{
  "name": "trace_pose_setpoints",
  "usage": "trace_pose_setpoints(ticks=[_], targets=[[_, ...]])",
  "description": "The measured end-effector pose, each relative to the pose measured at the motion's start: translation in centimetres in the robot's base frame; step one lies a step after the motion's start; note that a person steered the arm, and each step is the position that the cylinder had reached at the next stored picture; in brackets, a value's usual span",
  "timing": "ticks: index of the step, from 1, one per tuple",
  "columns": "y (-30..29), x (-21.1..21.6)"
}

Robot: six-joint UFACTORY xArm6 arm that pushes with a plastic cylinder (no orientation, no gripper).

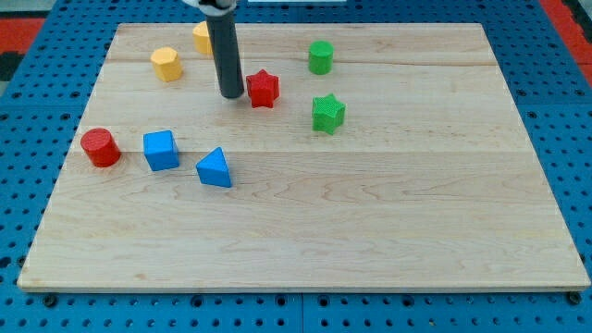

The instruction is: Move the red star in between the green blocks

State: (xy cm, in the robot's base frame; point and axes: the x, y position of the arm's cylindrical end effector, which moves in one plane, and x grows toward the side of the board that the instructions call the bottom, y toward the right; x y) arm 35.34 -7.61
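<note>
The red star-shaped plastic block (263, 89), taken as reference, lies on the pale wooden worktop (370, 222). My tip (231, 95) rests just beside its view-left edge, apparently touching, placed there to drive it toward the view's right. No hand is fitted, so there is no open or closed state to report. The green cylindrical block (320, 57) sits upper right of the star and the green star-shaped block (327, 113) lower right. The gap between them lies directly along that push line.

Pale wooden board (370, 231) on blue pegboard (28, 139) (evenly lit).
</note>
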Motion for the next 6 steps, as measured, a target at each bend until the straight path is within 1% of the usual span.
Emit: trace_pose_setpoints(ticks=[1, 2, 3, 4, 6], targets=[[1.5, -1.4], [-0.2, -3.2], [5.8, -2.8], [7.4, -3.2], [-12.2, 3.4]])
